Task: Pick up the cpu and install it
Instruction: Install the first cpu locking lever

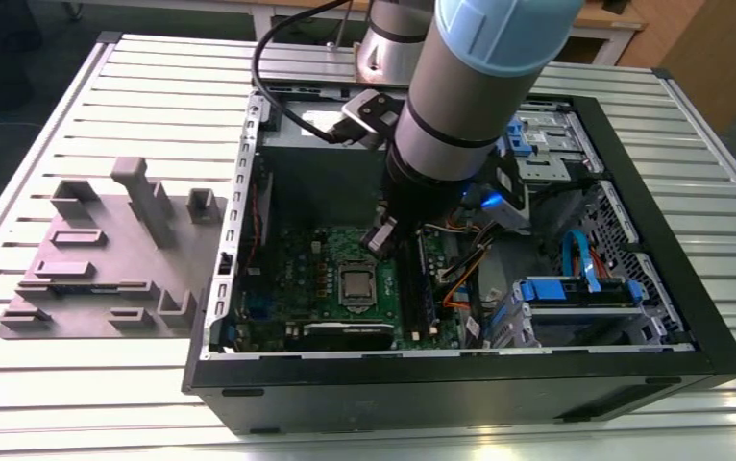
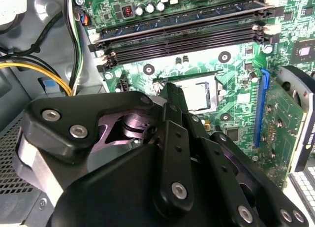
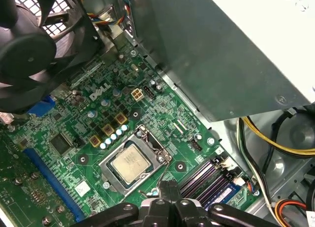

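The cpu (image 3: 130, 162) sits seated in the metal-framed socket (image 3: 134, 160) on the green motherboard (image 3: 74, 138) — silvery top up, flat, framed on all sides in the first wrist view. In the exterior view the same chip (image 1: 356, 285) shows as a small pale square near the middle of the board.

Exterior view, going left to right: grey plastic tray (image 1: 99, 259) with upright blocks lies on the slatted table (image 1: 35, 144), just beside the open computer case (image 1: 471, 365). Inside the case comes the motherboard (image 1: 304, 279), then the arm (image 1: 471, 86) reaching down from above, then blue drive brackets (image 1: 574, 293) and cables at the exterior view's right.

The gripper (image 1: 379, 240) hangs over the board, close above and just to the side of the socket. In the first wrist view its fingertips (image 3: 170, 188) are pressed together, with nothing between them. Dark memory slots (image 3: 206, 175) run beside the socket; a black fan (image 3: 29, 49) stands at the board's far edge. The second wrist view shows the gripper body (image 2: 162, 168) in front of the socket (image 2: 197, 91).
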Available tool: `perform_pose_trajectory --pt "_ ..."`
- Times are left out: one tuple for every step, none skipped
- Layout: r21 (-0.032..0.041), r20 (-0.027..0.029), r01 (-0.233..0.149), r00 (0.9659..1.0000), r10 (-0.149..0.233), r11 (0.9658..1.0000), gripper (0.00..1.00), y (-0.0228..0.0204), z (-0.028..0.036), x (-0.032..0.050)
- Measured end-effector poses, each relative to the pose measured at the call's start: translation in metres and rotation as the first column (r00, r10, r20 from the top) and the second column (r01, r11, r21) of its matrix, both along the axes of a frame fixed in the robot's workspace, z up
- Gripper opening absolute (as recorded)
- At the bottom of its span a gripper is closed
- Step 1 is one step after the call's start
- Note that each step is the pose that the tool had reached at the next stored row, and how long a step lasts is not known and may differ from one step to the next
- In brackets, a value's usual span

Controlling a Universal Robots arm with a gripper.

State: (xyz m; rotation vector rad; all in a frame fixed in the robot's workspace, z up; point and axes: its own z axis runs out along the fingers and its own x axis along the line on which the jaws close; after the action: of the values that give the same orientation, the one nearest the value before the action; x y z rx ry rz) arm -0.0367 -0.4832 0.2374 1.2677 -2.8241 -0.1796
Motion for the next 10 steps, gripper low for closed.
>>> perform_pose_trajectory --pt "0.0 0.0001 0.0 1.0 0.0 1.0 0.1 0.001 0.0 0.0" --pt "-0.0002 0.0002 0.0 1.0 0.0 1.0 0.1 0.0028 -0.0001 0.0" --pt "-0.0002 0.0004 0.0 1.0 0.0 1.0 0.1 0.0047 -0.0002 -0.0001" --pt "-0.0002 0.0007 0.0 1.0 0.0 1.0 0.1 0.0058 -0.0003 -0.0003" --pt "0.0001 0.0012 0.0 1.0 0.0 1.0 0.1 0.0061 -0.0007 -0.0007" --pt "-0.0001 0.0015 0.0 1.0 0.0 1.0 0.1 0.0061 -0.0011 -0.0014" --pt "-0.0006 0.0017 0.0 1.0 0.0 1.0 0.1 0.0061 -0.0015 -0.0023" --pt "-0.0013 0.0018 0.0 1.0 0.0 1.0 0.1 0.0061 -0.0021 -0.0035" --pt "-0.0022 0.002 0.001 1.0 -0.001 1.0 0.1 0.0061 -0.0028 -0.0048" --pt "-0.003 0.0021 0.001 1.0 -0.001 1.0 0.1 0.0061 -0.0034 -0.0062"
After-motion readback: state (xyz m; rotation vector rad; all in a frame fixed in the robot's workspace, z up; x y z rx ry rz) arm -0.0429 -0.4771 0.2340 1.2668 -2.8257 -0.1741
